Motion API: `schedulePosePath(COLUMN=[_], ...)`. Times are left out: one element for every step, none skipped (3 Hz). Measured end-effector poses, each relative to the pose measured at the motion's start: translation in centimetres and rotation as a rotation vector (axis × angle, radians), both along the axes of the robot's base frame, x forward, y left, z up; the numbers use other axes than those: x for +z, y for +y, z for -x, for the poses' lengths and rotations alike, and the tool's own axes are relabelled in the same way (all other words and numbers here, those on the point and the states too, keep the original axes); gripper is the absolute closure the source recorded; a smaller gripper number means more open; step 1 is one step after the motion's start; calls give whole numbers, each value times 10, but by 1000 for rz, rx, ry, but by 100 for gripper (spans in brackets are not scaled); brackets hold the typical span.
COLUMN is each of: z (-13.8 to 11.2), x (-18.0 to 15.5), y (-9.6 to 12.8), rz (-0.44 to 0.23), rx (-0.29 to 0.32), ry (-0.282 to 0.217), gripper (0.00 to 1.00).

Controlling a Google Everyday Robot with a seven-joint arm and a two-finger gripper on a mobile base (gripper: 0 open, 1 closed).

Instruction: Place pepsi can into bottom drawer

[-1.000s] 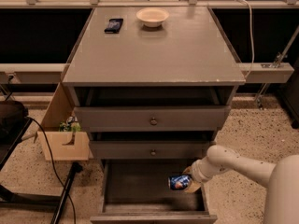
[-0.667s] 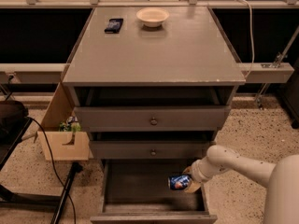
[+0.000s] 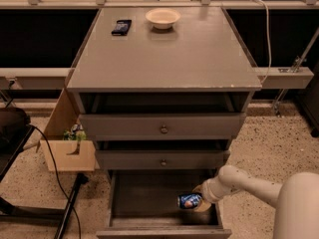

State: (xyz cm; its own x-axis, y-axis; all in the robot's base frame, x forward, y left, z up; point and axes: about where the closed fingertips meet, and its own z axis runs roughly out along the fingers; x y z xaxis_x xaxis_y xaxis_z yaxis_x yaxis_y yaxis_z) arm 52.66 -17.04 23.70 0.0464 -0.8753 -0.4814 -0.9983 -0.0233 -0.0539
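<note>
The pepsi can [image 3: 189,200], blue with a round logo, lies on its side low inside the open bottom drawer [image 3: 144,198], near the drawer's right wall. My gripper [image 3: 198,201] reaches in from the right on a white arm and is at the can, holding it at its right end. The drawer is pulled out below two shallower drawers with round knobs.
On the cabinet top [image 3: 164,49] stand a white bowl [image 3: 162,18] and a small black device [image 3: 121,27]. A cardboard box [image 3: 68,151] with items sits on the floor to the left, beside a black cable [image 3: 50,163] and dark equipment.
</note>
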Motion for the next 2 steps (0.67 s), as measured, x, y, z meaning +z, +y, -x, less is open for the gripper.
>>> schedulePosePath(z=[1, -2], x=[-23, -55], y=[3, 6], rz=[-21, -37], rx=[1, -10], ry=[-5, -9], gripper=[100, 100])
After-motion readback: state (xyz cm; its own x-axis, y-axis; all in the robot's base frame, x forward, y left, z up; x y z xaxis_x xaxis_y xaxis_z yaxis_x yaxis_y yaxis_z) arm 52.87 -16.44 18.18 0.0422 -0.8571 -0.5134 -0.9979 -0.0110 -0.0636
